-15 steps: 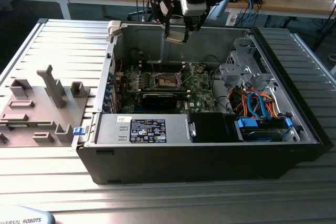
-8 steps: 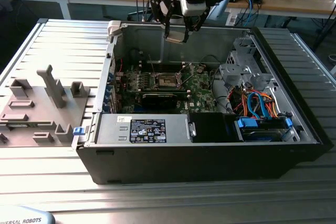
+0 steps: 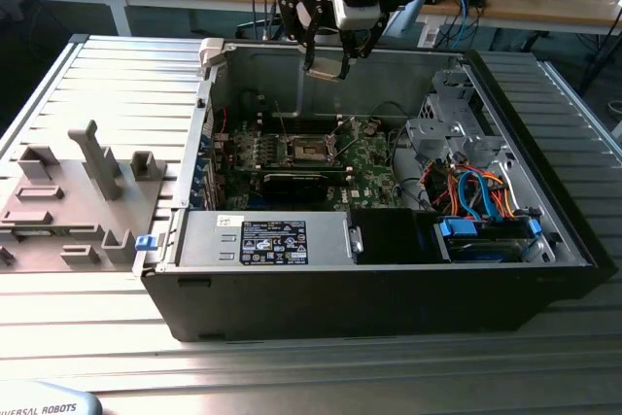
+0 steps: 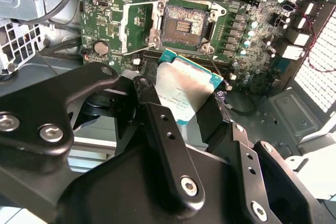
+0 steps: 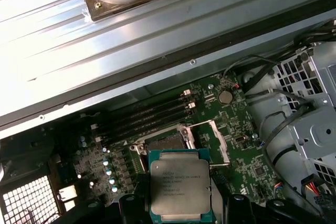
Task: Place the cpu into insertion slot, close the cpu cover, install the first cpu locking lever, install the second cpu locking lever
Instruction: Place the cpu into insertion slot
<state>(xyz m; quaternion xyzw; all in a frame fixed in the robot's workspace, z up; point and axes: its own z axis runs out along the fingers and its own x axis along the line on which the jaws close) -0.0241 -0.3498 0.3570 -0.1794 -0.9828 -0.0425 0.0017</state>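
Your black jaws are clamped on two opposite edges of the small, flat, square silver-grey cpu (image 4: 186, 90). It's held in the air inside the open black computer case (image 3: 340, 293) on the ribbed metal worktop (image 3: 389, 366). It sits above the green motherboard (image 5: 241, 145), near the dark square silver-rimmed insertion slot (image 4: 184, 24) but clear of it. The slot contacts are exposed. The thin silver cpu cover (image 4: 137, 24) stands open beside the slot.

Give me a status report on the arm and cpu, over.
End effector shut on cpu, above motherboard. Insertion slot bare, cpu cover raised. Nothing between cpu and slot.
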